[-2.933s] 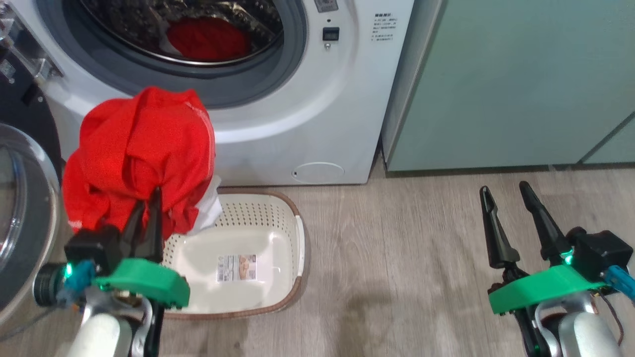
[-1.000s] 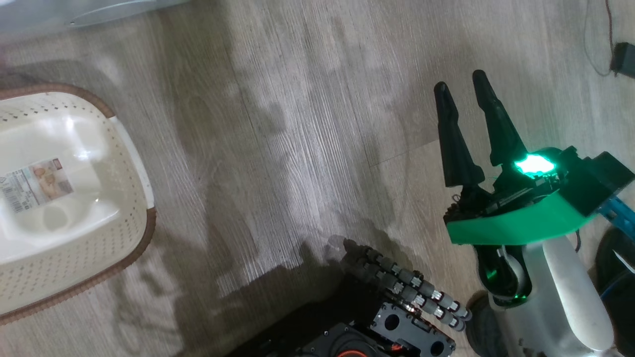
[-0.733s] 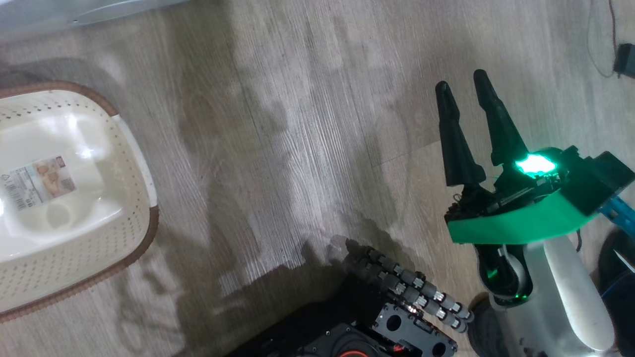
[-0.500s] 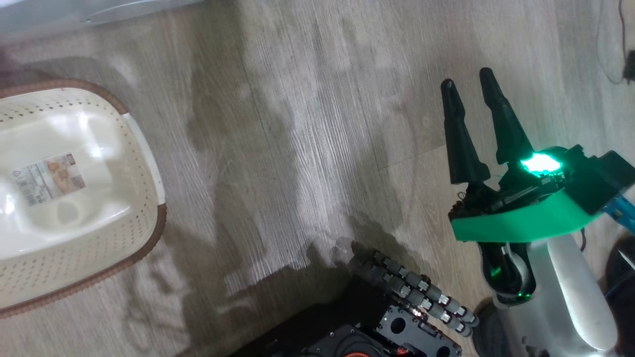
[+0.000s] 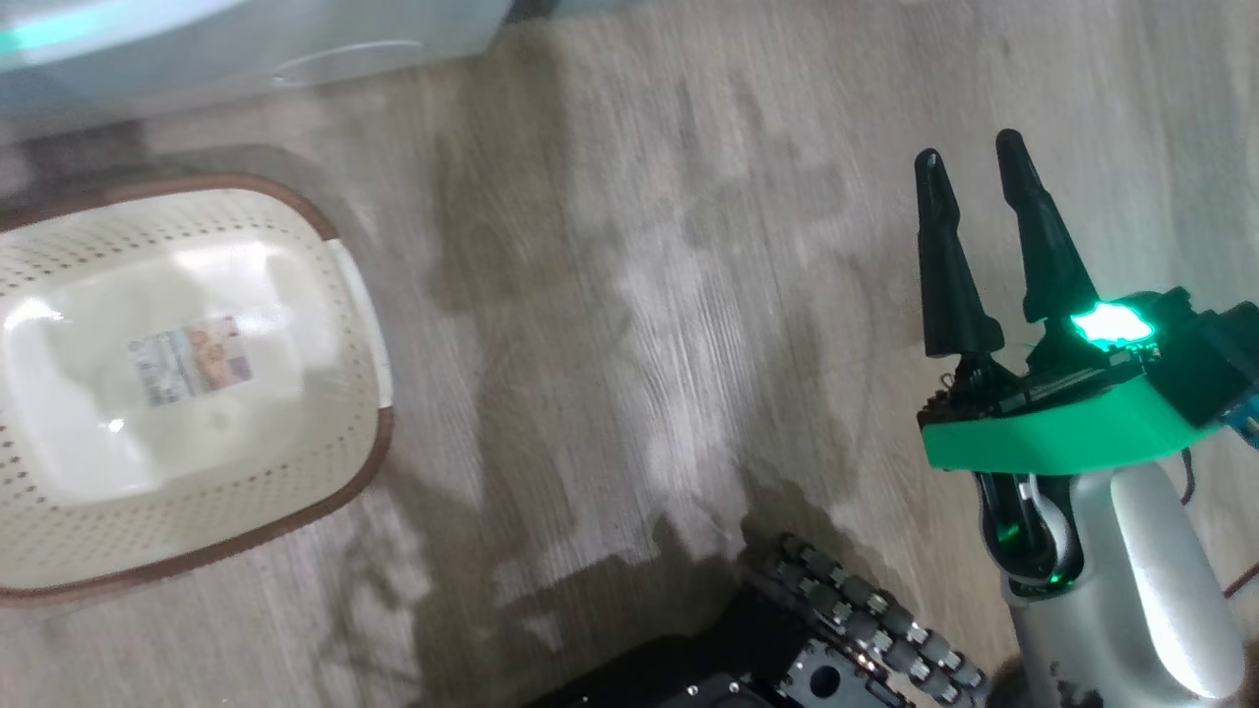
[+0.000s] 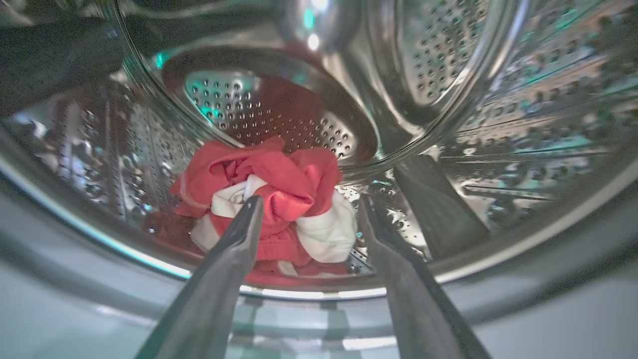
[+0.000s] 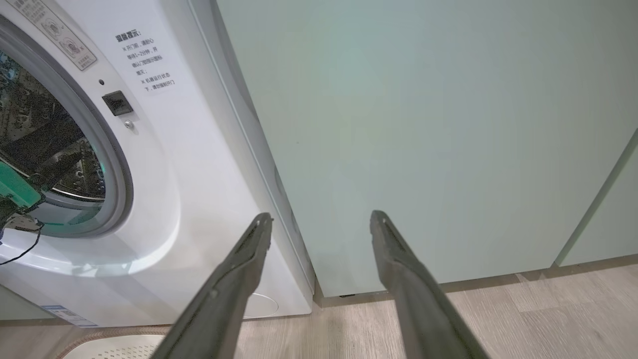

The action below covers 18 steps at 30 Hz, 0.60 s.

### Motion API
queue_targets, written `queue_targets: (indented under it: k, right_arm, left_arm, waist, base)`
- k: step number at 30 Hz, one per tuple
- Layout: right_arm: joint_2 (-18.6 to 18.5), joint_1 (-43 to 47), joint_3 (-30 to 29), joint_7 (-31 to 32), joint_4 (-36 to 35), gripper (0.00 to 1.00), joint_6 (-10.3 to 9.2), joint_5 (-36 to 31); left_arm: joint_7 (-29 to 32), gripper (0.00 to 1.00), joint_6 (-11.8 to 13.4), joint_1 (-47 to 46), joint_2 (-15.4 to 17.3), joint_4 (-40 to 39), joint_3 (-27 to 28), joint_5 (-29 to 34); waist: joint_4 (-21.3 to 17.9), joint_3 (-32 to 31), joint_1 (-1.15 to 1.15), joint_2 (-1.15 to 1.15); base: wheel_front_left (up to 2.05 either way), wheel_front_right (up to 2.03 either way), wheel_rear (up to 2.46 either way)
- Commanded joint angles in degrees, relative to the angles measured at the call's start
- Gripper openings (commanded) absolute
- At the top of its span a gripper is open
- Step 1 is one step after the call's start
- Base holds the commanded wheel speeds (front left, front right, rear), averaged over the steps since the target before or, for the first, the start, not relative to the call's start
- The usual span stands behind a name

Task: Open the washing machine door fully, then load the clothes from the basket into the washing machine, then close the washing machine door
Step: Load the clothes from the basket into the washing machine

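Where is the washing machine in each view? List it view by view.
Head view: washing machine, blurred, along the top left edge.
Left wrist view: its steel drum, seen from the mouth.
Right wrist view: its white front, left half.
Landmark: basket, head view left, right wrist view bottom left.

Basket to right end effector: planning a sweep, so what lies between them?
In the head view, bare, shadowed floor lies between the basket and the right end effector.
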Motion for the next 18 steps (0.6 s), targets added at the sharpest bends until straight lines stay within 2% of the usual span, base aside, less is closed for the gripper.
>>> queue_targets:
  k: [1, 8, 10, 15, 18]
  right_arm:
    - [-0.3, 1.7, 0.4, -0.5, -1.6, 1.0, 0.0, -0.6]
    - [-0.3, 2.4, -1.3, -0.5, -1.5, 1.0, 0.0, -2.4]
    - [-0.3, 2.7, -2.1, -0.5, -1.1, 1.0, 0.0, -3.4]
    - [-0.3, 2.8, -3.0, -0.5, -0.2, 1.0, 0.0, -5.5]
    - [-0.3, 3.0, -3.8, -0.5, 0.6, 1.0, 0.0, -7.0]
  left_arm:
    - [-0.5, 1.0, 1.0, 2.1, 1.6, -4.3, 1.0, 0.8]
    - [-0.6, 1.0, 4.7, 17.7, -2.1, -24.4, 1.6, 3.0]
    - [-0.6, 1.0, 6.1, 24.8, -3.8, -32.3, 1.4, 4.2]
    - [-0.6, 1.0, 8.5, 35.2, -6.0, -40.8, 1.1, 5.5]
    - [-0.6, 1.0, 9.1, 40.4, -7.2, -44.1, 0.9, 5.7]
  waist:
    - [1.4, -1.5, 0.0, 0.0]
    - [5.0, -5.2, 0.0, 0.0]
    - [6.8, -7.0, 0.0, 0.0]
    - [9.7, -10.0, 0.0, 0.0]
    - [11.6, -11.9, 0.0, 0.0]
  base:
    - [0.0, 0.0, 0.0]
    - [0.0, 0.0, 0.0]
    - [0.0, 0.0, 0.0]
    - [0.0, 0.0, 0.0]
    - [0.0, 0.0, 0.0]
